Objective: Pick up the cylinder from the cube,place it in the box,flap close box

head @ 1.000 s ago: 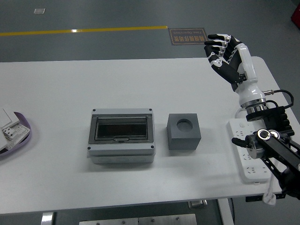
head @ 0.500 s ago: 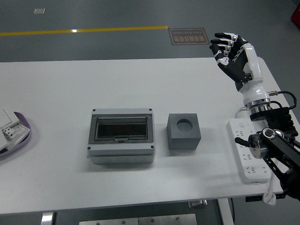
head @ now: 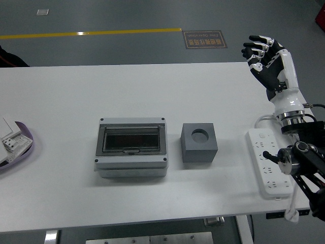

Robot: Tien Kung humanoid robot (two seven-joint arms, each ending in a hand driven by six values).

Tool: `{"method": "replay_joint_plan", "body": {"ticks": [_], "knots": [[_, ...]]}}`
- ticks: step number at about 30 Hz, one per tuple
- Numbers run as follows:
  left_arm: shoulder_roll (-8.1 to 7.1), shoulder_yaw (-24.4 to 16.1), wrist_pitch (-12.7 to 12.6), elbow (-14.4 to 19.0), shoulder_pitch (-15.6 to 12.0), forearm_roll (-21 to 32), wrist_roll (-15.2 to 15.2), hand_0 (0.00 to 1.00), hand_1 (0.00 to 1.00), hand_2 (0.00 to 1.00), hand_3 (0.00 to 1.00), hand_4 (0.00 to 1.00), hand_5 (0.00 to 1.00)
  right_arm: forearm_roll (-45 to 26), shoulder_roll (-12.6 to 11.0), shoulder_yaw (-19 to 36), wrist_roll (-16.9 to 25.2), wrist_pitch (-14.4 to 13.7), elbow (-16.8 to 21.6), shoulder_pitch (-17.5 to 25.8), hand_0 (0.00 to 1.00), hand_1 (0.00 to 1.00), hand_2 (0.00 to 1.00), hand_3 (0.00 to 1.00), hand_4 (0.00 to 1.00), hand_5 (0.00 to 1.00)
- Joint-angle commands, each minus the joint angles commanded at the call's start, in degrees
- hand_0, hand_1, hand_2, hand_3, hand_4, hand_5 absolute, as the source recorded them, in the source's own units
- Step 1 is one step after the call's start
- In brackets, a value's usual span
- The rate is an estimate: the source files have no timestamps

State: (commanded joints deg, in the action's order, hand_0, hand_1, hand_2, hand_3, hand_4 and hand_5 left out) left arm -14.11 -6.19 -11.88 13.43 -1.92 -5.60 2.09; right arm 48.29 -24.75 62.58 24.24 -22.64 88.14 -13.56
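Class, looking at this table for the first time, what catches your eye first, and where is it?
The right robot hand hangs raised, fingers loosely spread, over the table's far right corner. At centre sits a grey box with its clear flap shut, and right beside it a grey cube whose round hole is empty.

The table has a smooth, matt white top. The box looks like light grey plastic, and its closed lid is a dark, see-through panel with a light shine. The cube is matt dark grey with a smooth round hole; its material I cannot tell. The right hand has glossy white shells and black, slightly shiny fingers. The power strip is smooth white plastic. The floor is dull grey.
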Motion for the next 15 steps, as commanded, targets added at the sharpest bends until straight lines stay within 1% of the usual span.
{"method": "replay_joint_plan", "body": {"ticks": [2,3,8,9,10,15], "knots": [[-0.09,0.1,0.0,0.0,-0.2,0.1,0.0,0.513,0.57,0.564,0.608,0.723,0.18,-0.5,0.1,0.2,0.3,0.5,-0.1,0.5,0.64,0.609,0.628,0.657,0.662,0.233],[-0.14,0.1,0.0,0.0,-0.3,0.1,0.0,0.513,0.572,0.565,0.608,0.724,0.181,-0.7,0.1,0.3,0.3,0.7,-0.1,0.8,0.628,0.626,0.635,0.653,0.671,0.222],[-0.17,-0.2,0.0,0.1,-0.7,-0.1,0.0,0.513,0.572,0.565,0.608,0.724,0.181,-0.5,0.3,0.9,-0.4,1.5,-0.1,1.6,0.628,0.626,0.635,0.653,0.671,0.222],[-0.13,-0.3,0.0,0.1,-0.8,-0.2,0.0,0.513,0.572,0.565,0.608,0.724,0.181,-0.4,0.3,1.0,-0.5,1.6,-0.1,1.6,0.628,0.626,0.635,0.653,0.671,0.222],[-0.08,-0.4,0.0,0.1,-0.9,-0.2,0.0,0.513,0.571,0.565,0.608,0.723,0.18,-0.2,0.4,1.1,-0.7,1.7,0.0,1.7,0.621,0.634,0.642,0.659,0.692,0.203],[0.19,0.0,0.0,0.0,-1.1,-0.1,0.0,0.513,0.571,0.565,0.608,0.723,0.18,0.3,0.3,1.3,-1.3,1.6,0.2,2.0,0.621,0.634,0.642,0.659,0.692,0.203]]}}
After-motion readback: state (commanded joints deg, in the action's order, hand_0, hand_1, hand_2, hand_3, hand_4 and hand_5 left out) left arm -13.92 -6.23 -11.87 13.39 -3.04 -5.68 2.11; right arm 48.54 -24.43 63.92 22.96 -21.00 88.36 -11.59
